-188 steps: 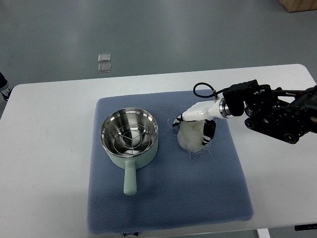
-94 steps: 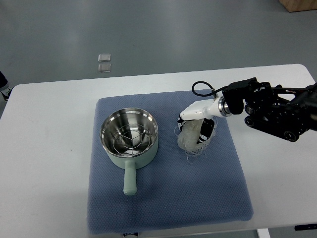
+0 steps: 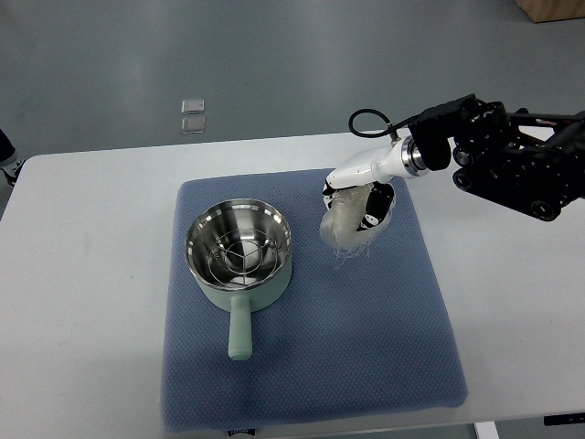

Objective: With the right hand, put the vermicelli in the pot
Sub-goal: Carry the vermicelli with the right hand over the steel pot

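Grey floor lies beyond a white table [image 3: 91, 274], and a blue quilted mat [image 3: 366, 366] covers the table's middle, reaching its near edge; on the mat's left half stands a pale green pot [image 3: 239, 259] with a steel interior holding a wire rack, its handle pointing toward the mat's near edge; the right hand [image 3: 361, 197], on a black arm entering from the picture's right edge, has its fingers curled around a whitish bundle of vermicelli [image 3: 342, 224], loose strands trailing below it; the bundle sits over the mat's far right part, beside the pot and apart from it; two small clear squares [image 3: 192, 116] lie on the floor beyond the table's far edge.
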### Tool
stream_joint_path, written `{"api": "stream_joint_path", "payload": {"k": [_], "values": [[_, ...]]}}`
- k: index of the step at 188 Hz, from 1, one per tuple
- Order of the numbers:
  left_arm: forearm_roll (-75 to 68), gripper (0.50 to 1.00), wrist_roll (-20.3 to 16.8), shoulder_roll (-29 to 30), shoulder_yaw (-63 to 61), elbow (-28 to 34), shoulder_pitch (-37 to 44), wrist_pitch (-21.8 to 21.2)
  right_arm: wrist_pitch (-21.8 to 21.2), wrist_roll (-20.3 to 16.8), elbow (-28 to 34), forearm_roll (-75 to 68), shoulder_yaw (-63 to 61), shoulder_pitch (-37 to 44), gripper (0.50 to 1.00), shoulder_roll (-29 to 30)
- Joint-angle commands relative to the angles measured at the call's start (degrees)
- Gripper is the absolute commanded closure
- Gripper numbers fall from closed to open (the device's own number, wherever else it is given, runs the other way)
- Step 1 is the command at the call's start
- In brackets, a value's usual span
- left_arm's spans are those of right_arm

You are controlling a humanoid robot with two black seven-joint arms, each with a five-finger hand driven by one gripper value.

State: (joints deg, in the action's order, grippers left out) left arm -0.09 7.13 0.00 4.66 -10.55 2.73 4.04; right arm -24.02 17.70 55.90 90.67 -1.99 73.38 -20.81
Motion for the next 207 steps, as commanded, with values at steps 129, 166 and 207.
{"api": "stream_joint_path", "payload": {"k": [129, 166, 207], "values": [[0.0, 0.5, -0.01, 0.0, 0.0, 0.0, 0.0, 0.0, -4.72, 2.69, -4.49, -8.76, -2.4, 11.88, 1.0, 17.47], [0.0, 0.5, -0.01, 0.0, 0.0, 0.0, 0.0, 0.0, -4.63, 2.51, -6.42, -8.67, -2.32, 10.12, 1.0, 20.02], [0.0, 0.5, -0.01, 0.0, 0.0, 0.0, 0.0, 0.0, -4.55, 2.16, -8.26, -8.49, -2.32, 7.66, 1.0, 20.55]]}}
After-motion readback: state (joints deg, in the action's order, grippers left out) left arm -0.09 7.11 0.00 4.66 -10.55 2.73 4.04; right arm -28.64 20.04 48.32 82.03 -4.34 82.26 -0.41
